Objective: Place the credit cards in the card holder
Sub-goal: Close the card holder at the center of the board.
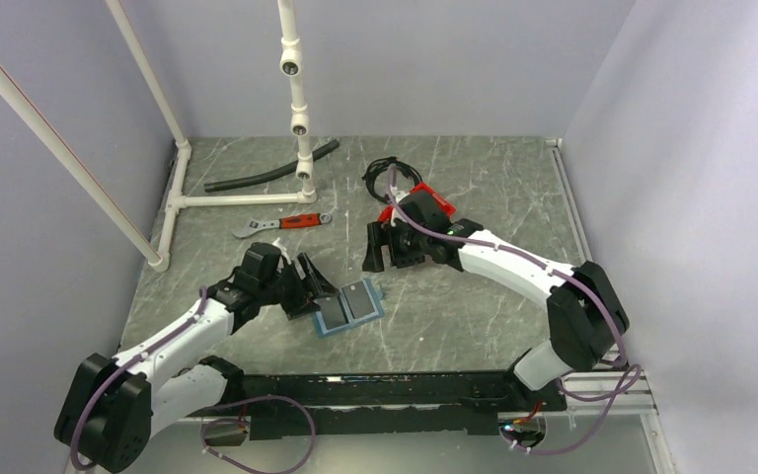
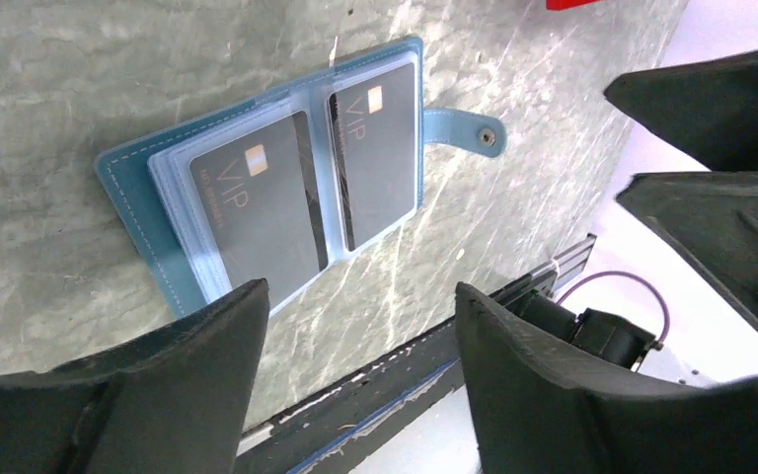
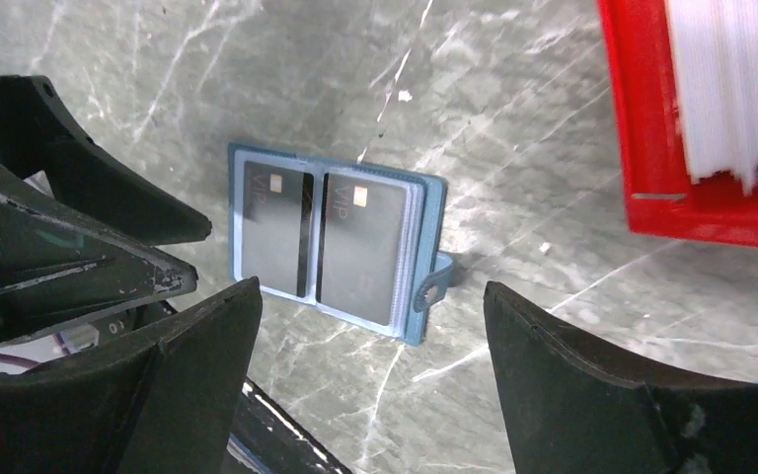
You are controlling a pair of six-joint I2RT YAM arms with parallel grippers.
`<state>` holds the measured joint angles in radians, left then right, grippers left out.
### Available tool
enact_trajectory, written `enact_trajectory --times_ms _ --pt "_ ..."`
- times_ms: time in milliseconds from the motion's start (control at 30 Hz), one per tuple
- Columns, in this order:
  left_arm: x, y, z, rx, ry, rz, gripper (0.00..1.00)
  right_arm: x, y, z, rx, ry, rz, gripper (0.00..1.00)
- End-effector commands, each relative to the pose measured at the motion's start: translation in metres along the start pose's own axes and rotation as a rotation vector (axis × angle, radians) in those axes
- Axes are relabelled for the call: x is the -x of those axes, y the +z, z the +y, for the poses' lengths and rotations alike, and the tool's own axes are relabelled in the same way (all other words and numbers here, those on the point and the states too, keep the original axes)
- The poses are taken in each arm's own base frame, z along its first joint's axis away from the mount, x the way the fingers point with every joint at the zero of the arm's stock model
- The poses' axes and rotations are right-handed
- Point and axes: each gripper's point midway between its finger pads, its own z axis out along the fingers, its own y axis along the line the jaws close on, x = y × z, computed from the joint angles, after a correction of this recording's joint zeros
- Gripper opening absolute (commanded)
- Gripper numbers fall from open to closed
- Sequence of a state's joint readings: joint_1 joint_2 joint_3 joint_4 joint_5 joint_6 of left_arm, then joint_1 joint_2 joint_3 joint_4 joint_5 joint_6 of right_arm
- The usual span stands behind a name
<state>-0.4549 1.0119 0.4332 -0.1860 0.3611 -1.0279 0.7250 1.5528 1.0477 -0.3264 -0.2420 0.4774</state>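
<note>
Jaws are gaping empty on left gripper (image 2: pixel 358 306), right gripper (image 3: pixel 373 296) — credit cards (image 2: pixel 257 207) are sitting in card holder (image 2: pixel 123 183); folding it shut likely follows.

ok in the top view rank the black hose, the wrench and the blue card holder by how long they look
1. black hose, the longest
2. wrench, somewhat shorter
3. card holder, the shortest end to end, though the widest of the three
</note>
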Motion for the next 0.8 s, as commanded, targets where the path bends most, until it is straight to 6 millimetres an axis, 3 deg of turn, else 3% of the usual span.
enact_trajectory --times_ms 0,100,200,300,433,533,633,767 --pt "0.009 -0.008 0.001 0.072 0.002 -0.03 0.81 -0.002 -0.007 0.005 0.059 -0.061 0.002 0.85" --pt "0.004 -0.01 0.02 0.138 -0.03 -0.041 0.92 -0.017 0.003 0.022 0.122 -0.07 0.039 0.83" --pt "-0.007 -0.006 0.035 0.141 -0.071 -0.019 0.95 -0.021 0.013 0.03 0.07 -0.118 0.043 0.82" --pt "-0.013 -0.001 0.04 0.108 -0.091 -0.018 0.96 -0.023 0.022 0.036 0.066 -0.118 0.048 0.7" --pt "-0.009 0.007 0.039 0.067 -0.062 -0.035 0.98 -0.036 0.042 0.023 0.032 -0.091 0.088 0.47" --pt "-0.008 0.013 0.043 0.089 -0.043 -0.021 0.99 -0.046 0.054 0.006 -0.035 -0.067 0.11 0.39" --pt "-0.007 0.025 0.037 0.043 -0.031 0.004 1.0 -0.059 0.062 0.0 -0.03 -0.032 0.142 0.39" --pt "-0.003 0.031 0.006 -0.137 0.007 -0.001 0.98 -0.07 0.067 0.005 0.077 0.046 0.175 0.38"
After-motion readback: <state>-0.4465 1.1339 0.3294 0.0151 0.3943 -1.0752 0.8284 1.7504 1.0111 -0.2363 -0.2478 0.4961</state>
